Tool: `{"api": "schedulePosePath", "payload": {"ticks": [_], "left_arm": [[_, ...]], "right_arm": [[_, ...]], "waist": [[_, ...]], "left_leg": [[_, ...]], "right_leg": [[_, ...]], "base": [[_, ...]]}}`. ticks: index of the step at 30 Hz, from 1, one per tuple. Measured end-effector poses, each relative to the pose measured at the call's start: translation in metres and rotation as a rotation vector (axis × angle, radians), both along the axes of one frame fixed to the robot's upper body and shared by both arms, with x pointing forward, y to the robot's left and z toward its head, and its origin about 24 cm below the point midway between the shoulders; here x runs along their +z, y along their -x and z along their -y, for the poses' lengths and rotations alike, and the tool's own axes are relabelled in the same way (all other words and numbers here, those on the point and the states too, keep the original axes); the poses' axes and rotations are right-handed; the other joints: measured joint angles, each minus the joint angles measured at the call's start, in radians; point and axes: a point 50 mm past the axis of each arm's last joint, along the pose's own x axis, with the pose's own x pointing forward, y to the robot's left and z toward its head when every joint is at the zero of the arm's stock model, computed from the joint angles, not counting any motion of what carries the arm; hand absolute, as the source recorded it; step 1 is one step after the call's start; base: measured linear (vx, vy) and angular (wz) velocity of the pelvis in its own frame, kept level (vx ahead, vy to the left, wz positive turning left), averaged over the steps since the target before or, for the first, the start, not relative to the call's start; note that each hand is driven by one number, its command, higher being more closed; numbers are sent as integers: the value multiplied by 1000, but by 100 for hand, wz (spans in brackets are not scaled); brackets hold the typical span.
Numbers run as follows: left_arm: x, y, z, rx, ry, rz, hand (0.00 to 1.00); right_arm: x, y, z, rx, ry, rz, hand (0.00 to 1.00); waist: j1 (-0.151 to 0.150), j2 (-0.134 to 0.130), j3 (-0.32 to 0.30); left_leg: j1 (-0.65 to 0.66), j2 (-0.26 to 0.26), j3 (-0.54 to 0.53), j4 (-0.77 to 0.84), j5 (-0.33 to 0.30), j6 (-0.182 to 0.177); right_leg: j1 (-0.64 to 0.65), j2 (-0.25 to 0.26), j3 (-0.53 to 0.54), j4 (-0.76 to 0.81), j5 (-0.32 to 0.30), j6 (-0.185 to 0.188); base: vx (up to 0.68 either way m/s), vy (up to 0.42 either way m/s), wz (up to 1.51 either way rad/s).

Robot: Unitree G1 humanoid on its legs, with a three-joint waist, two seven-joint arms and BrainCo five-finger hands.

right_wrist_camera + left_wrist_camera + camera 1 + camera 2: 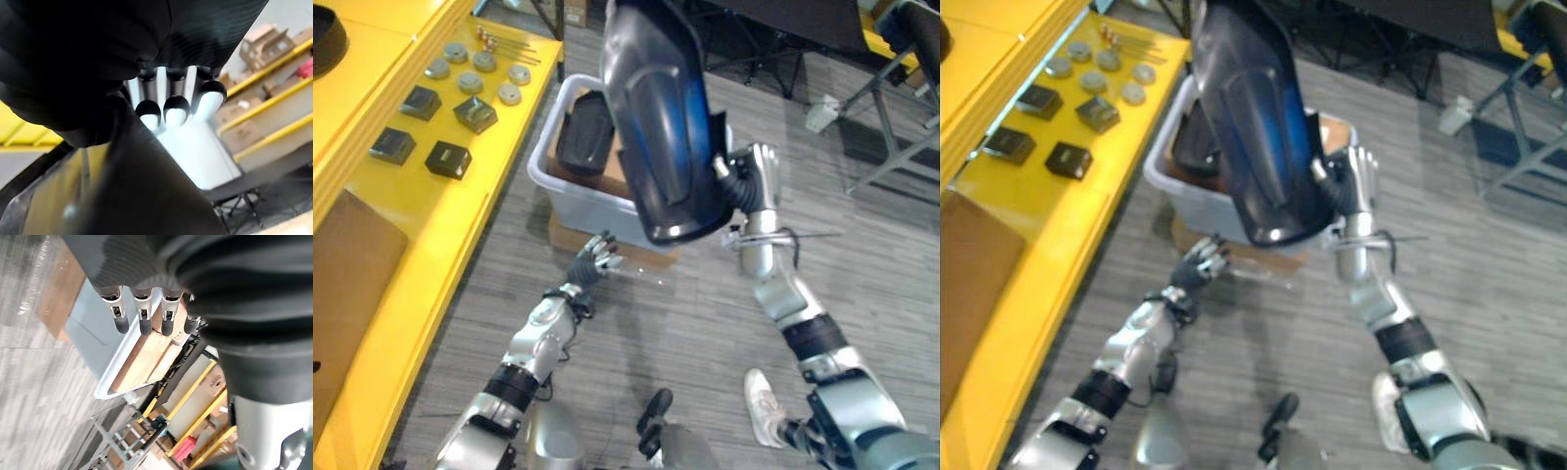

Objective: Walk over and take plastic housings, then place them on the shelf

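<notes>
Right hand (761,181) curled round dark plastic housing (661,117), raised above grey bin (540,168). Left hand (597,257) empty, fingers relaxed, near bin. Second housing (584,132) lies in bin. Pick done; placing on yellow shelf (411,230) remains.

right hand (161,81) grips a dark housing (146,196), fingertips (176,111) curled over its edge; yellow racks (274,104) beyond the fingers.
</notes>
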Motion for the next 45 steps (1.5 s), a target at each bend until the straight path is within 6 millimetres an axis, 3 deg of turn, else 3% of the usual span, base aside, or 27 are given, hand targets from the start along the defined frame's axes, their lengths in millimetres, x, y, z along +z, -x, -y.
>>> {"api": "schedulePosePath", "payload": {"ticks": [6,10,22,38,39,45], "left_arm": [[20,-10,1,34,11,85,0],[24,-10,-1,66,26,118,0],[30,-13,-10,94,63,144,0],[22,-11,6,-35,18,86,0],[21,-11,7,-40,-5,83,100],[3,-8,13,-37,-126,28,100]], "right_arm": [[-15,-1,-10,8,22,-45,100],[-27,3,-15,21,38,-75,100],[-52,5,-26,46,112,-141,100],[-52,2,-36,72,107,-146,100],[-50,1,-37,76,101,-140,100],[-36,-1,-49,117,49,-101,100]], "waist": [[0,-3,-10],[0,-3,-40],[3,-3,-41],[6,1,-38],[7,2,-37],[6,18,-26]], "left_leg": [[-10,-3,-14,0,0,0],[-14,-3,-17,0,0,0],[-24,-4,-25,1,1,-1],[-50,-6,-49,3,2,-2],[-50,-6,-49,4,2,-2],[-47,-5,-51,4,2,-2]], "right_leg": [[2,0,-15,-3,0,0],[1,0,-18,-8,0,0],[-3,1,-23,-8,-2,2],[-15,0,-44,-2,-6,4],[-15,0,-44,-1,-6,4],[-14,-1,-43,4,-9,4]], "base": [[0,-8,6],[0,-3,1],[-22,-5,1],[-8,-5,3],[-30,-13,0],[-36,-13,0]]}}
